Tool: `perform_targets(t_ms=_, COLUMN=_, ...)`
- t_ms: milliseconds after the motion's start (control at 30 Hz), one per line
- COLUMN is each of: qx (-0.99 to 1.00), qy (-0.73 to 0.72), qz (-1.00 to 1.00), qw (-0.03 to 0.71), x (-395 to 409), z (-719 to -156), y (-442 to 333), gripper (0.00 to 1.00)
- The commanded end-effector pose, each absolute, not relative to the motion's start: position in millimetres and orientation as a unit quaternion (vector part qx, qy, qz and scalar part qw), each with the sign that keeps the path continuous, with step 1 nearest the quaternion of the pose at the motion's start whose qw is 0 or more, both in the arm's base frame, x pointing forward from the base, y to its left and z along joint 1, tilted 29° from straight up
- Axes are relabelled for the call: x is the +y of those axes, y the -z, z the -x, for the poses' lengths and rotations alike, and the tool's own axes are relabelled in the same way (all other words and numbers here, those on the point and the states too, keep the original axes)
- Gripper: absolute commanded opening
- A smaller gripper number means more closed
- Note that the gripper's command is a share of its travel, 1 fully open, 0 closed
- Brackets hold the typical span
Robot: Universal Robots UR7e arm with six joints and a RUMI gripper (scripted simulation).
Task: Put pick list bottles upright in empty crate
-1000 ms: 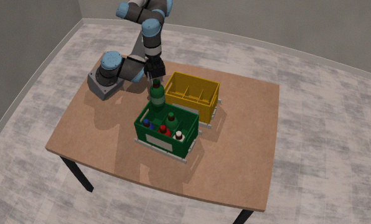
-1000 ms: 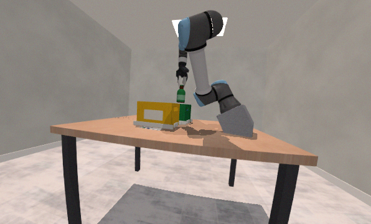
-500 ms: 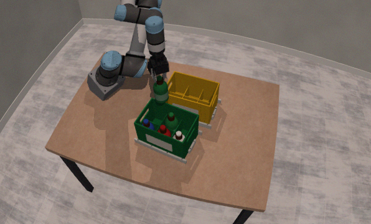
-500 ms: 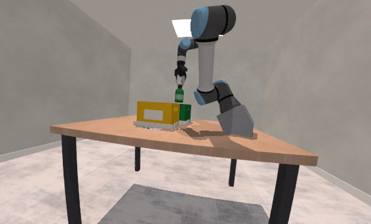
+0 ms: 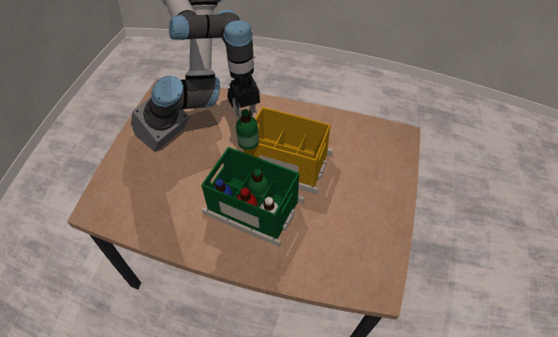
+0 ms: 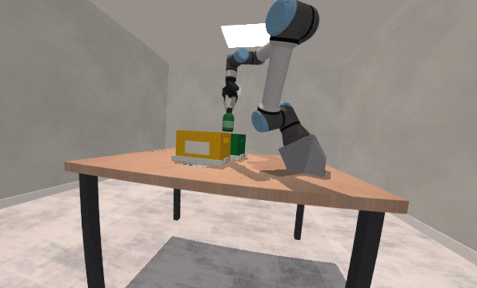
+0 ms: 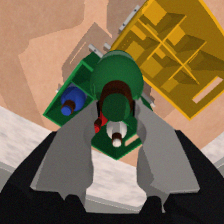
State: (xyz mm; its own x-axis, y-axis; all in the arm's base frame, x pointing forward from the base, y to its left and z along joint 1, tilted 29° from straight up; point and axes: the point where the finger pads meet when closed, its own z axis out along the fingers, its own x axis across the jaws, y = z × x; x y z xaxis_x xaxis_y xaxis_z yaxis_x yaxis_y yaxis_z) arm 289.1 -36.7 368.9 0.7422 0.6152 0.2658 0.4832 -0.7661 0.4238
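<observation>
My gripper (image 5: 245, 111) (image 6: 229, 108) (image 7: 116, 101) is shut on the neck of a green bottle with a green label (image 5: 247, 135) (image 6: 228, 122) (image 7: 116, 75). The bottle hangs upright in the air, above the gap between the two crates. The yellow crate (image 5: 292, 117) (image 6: 218, 146) (image 7: 182, 105) has empty compartments. The green crate (image 5: 212, 198) (image 6: 238, 145) (image 7: 107, 145) holds a blue-label bottle (image 5: 221, 186), a red-label bottle (image 5: 246, 196), a green-label bottle (image 5: 257, 182) and a white-label bottle (image 5: 269, 204). The pick list is too small to read.
The robot base (image 5: 157, 124) (image 6: 302, 156) stands at the table's back left corner, close to the crates. Both crates sit near the middle of the wooden table (image 5: 363, 211) (image 6: 150, 170).
</observation>
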Motion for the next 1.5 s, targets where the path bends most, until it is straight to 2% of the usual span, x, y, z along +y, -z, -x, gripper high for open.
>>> perform_targets(t_ms=0, qx=0.297, qy=-0.188, qz=-0.921, qw=0.169, x=-29.3, z=-292.2, y=-368.9, gripper=0.00)
perform_targets(t_ms=1467, qx=0.297, qy=-0.189, qz=-0.921, qw=0.169, x=29.6, z=-314.3, y=-366.9, gripper=0.00)
